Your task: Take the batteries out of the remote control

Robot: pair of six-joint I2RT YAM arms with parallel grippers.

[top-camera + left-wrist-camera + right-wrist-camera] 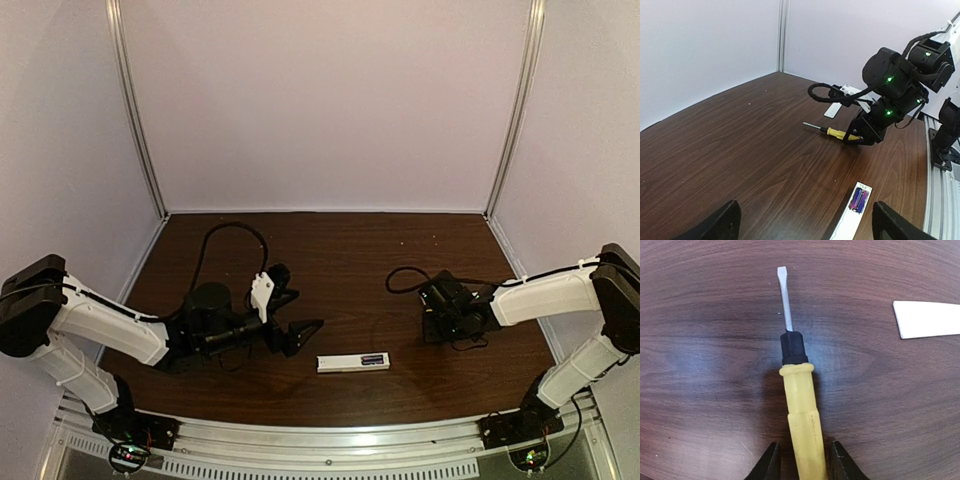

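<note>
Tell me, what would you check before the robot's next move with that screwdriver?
1. Handle of the screwdriver between the jaws of the right gripper: ok.
2. Grip tight on the handle: cannot tell.
3. The cover off the remote: ok, it lies apart on the table.
4. The batteries exposed: ok, both sit in the open compartment.
5. The remote steadied by the left gripper: not ok, it is open and not touching the remote.
</note>
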